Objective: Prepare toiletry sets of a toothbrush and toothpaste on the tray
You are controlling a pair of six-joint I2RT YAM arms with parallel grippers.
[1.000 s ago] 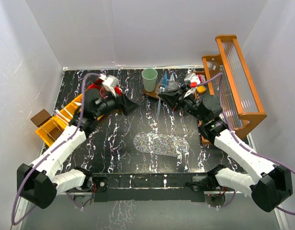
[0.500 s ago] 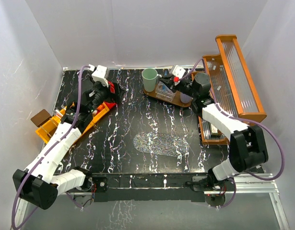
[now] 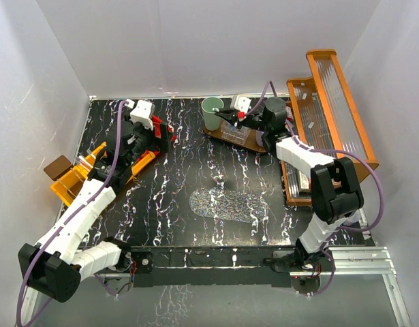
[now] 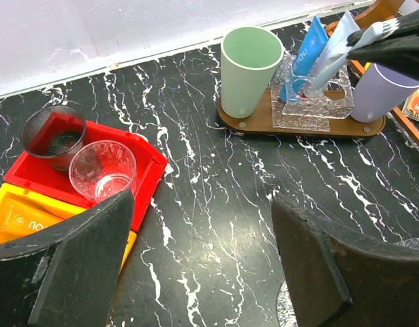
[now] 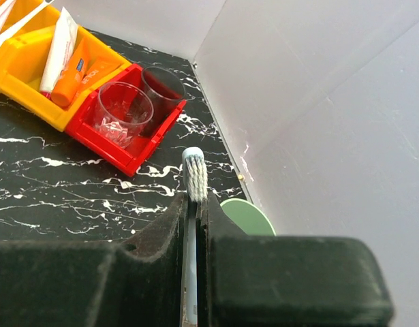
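My right gripper [image 3: 227, 116] is shut on a slim pale toothbrush [image 5: 194, 174], whose bristle head sticks out past the fingertips. It hovers over the wooden tray [image 3: 238, 137], right beside the green cup [image 3: 212, 107]. In the left wrist view the tray [image 4: 264, 121] holds the green cup [image 4: 249, 61], a clear glass holder [image 4: 318, 102] with two blue tubes [image 4: 308, 48], and a lilac cup [image 4: 381, 92]. The toothbrush bristles [image 4: 383, 28] show above the tubes. My left gripper [image 4: 202, 266] is open and empty, high over the black table by the red bin [image 4: 144, 170].
The red bin holds a clear cup [image 4: 103, 170] and a dark cup [image 4: 54, 133]. A yellow bin [image 5: 32, 61] next to it holds toothpaste tubes [image 5: 61, 48]. An orange wooden rack [image 3: 332, 116] stands at the right. A glittery oval mat [image 3: 228, 204] lies mid-table.
My right gripper has swung left with the toothbrush, from over the front of the tray back to the green cup. My left arm has pulled back towards the bins.
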